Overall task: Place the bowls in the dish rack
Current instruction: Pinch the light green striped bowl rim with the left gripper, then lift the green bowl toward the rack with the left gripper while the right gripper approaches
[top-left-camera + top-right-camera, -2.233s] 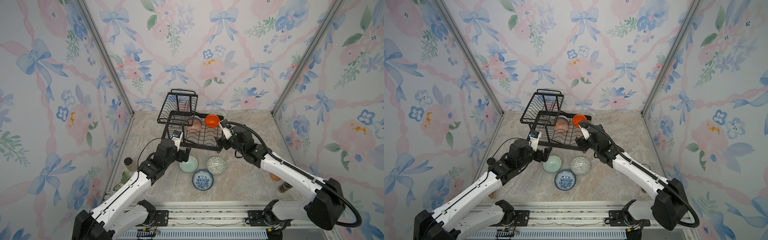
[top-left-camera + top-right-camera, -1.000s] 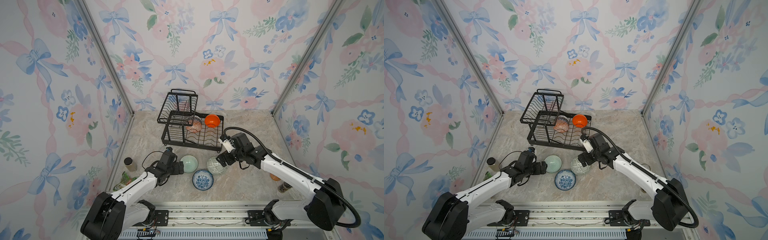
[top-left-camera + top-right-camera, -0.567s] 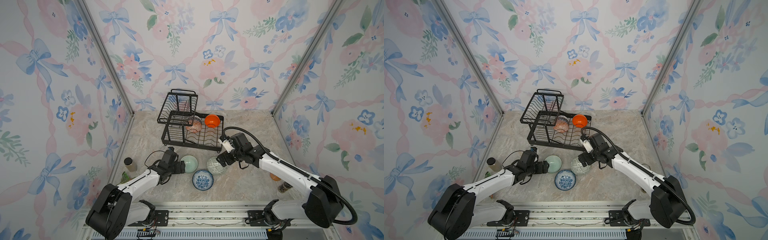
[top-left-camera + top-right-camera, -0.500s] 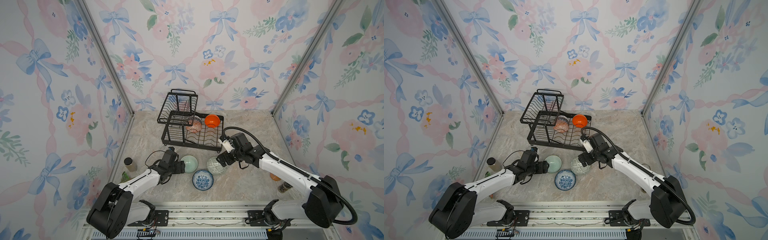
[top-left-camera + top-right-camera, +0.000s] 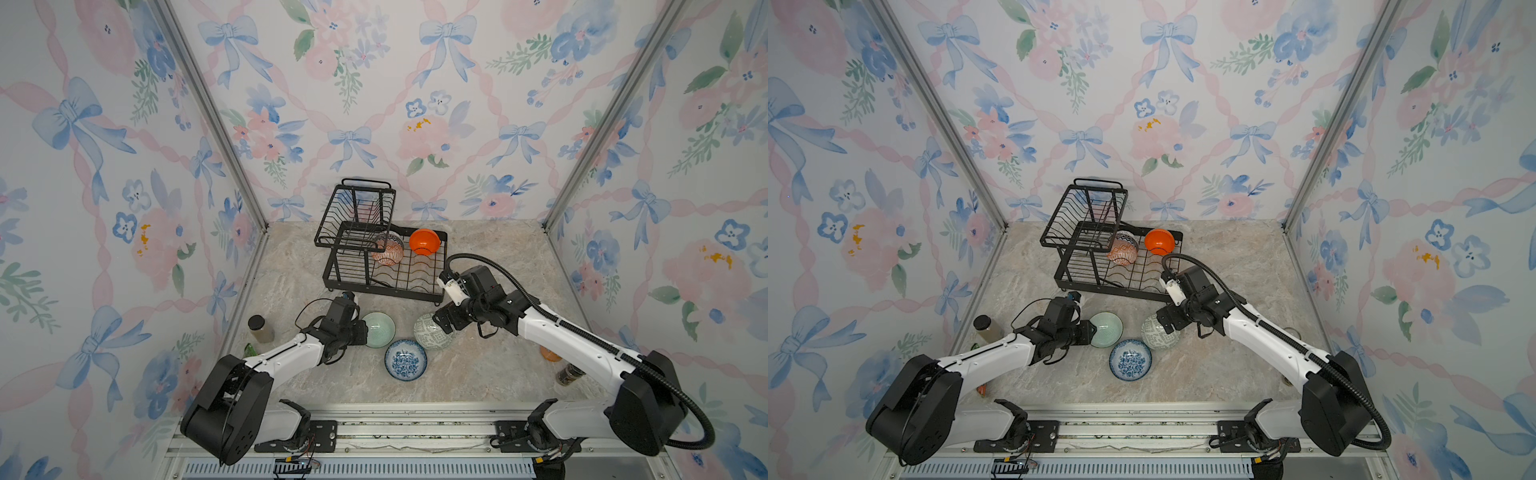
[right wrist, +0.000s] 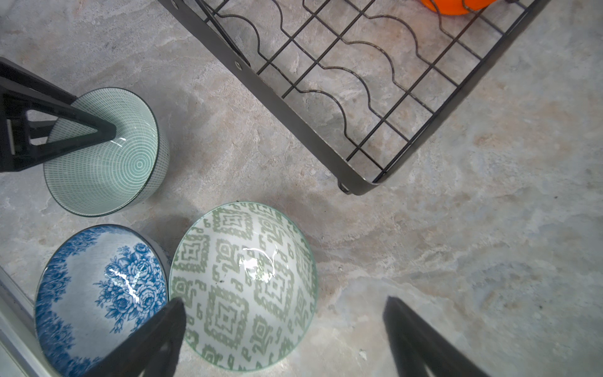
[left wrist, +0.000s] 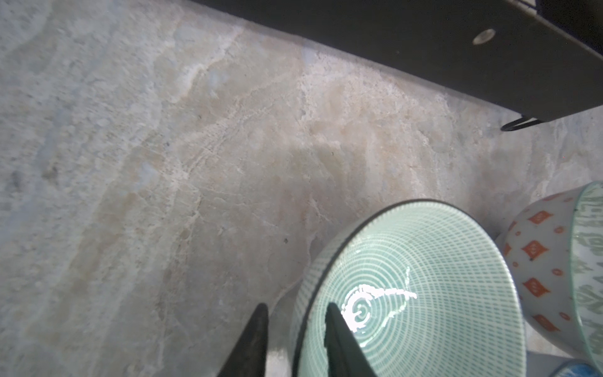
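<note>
Left end effector [image 7: 295, 306], down from dish rack [image 5: 386, 286], now straddles rim of mint green bowl [image 5: 379, 329] on desk [image 5: 478, 374] at rack's near side; cannot tell if pinched. Right end effector [image 6: 284, 300] gapes wide. Seat your grip deep before lifting.

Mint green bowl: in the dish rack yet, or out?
Out. The mint green bowl sits on the table, left gripper straddling its rim.

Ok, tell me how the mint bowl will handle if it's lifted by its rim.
The mint bowl looks glazed, with bright glare inside, so it is probably stiff but slippery. The left gripper straddles one side of the rim, so the bowl may tilt when lifted. It looks ceramic: probably breakable.
</note>
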Available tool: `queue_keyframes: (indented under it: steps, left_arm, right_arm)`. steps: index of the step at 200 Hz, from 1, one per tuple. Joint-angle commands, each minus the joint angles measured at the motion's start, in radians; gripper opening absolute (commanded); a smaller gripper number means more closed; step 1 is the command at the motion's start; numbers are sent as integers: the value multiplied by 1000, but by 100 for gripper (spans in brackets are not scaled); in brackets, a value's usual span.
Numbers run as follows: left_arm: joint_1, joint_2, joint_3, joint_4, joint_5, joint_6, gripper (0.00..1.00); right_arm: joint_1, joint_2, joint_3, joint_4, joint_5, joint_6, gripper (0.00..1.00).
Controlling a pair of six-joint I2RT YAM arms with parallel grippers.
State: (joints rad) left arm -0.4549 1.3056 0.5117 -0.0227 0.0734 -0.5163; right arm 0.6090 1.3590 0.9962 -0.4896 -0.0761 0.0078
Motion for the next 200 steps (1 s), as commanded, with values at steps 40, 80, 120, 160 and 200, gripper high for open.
queue_keyframes:
  steps: [40,80,120,160,200]
  left_arm:
    - [12,-32,22,0,12,30,0]
    - [14,-81,33,-4,19,66,0]
    - [13,-157,56,-45,2,112,0]
    - [0,-233,105,-98,-23,154,0]
    - [-66,-288,192,-149,-112,197,0]
  right_arm:
    - [-9,-27,-6,-7,-10,-6,97]
    - [-11,-24,1,-15,-10,-8,97]
    - [-12,-24,6,-20,-11,-7,97]
    - [-11,-30,16,-19,-22,0,97]
    - [-12,-76,29,-7,-26,6,97]
